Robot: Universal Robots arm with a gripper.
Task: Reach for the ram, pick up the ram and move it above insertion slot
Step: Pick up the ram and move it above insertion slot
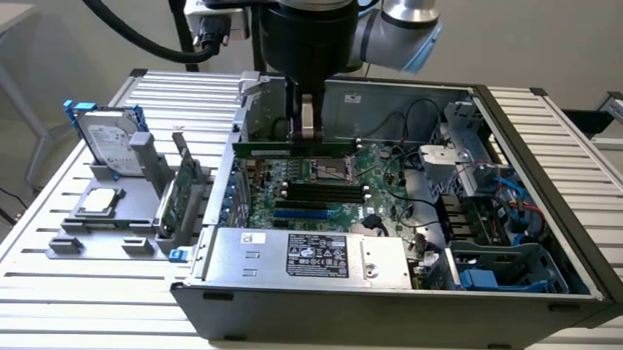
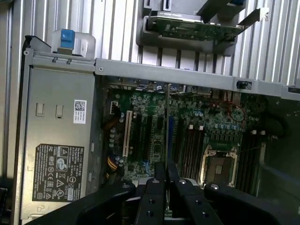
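The ram (image 1: 268,149) is a long thin green stick held level above the motherboard (image 1: 322,211) inside the open computer case (image 1: 389,306). My gripper (image 1: 308,138) hangs straight down from the black wrist and is shut on the ram near its middle. In the wrist view the ram (image 2: 168,122) appears edge-on as a thin line running out from my gripper (image 2: 167,180), whose fingertips (image 2: 160,171) press on both its faces. The black insertion slots (image 1: 322,192) lie on the board just below and in front of the stick; they also show beside the CPU socket (image 2: 190,145).
A fixture on the exterior view's left holds a silver hard drive with blue rails (image 1: 107,138), a larger green card (image 1: 175,193) and a CPU chip (image 1: 101,203). The power supply (image 1: 311,255) fills the case front. Cables and a drive cage (image 1: 486,189) crowd the right side.
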